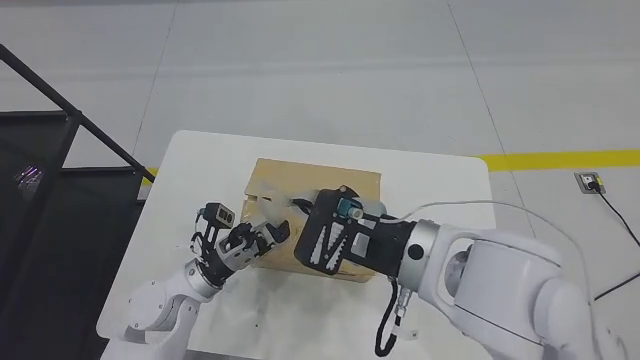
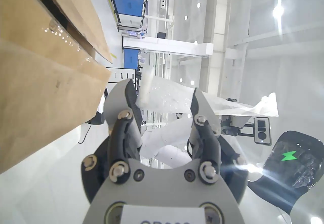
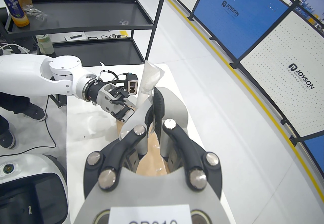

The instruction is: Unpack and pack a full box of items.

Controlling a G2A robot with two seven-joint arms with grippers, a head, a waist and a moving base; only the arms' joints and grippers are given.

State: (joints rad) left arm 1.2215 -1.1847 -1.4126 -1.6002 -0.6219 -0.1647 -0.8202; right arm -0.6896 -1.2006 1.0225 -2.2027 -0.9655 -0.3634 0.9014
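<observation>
**Right gripper lifts plastic bag over box, left gripper open beside it**

Cardboard box (image 1: 300,175) sits mid white table (image 1: 430,180), flaps folded down with a narrow gap between them. Right gripper (image 3: 153,98) is above the box with its fingers clamped on a clear plastic bag (image 3: 150,78). The bag stands upright out of the fingertips, over the box's left part in the top view. Left gripper (image 2: 162,93) is at the box's left side, near the flap edge, its fingers (image 2: 130,94) spread apart with nothing between them. From the left wrist, the bag shows beyond the fingers, apart from them. Box contents can't be made out.
</observation>
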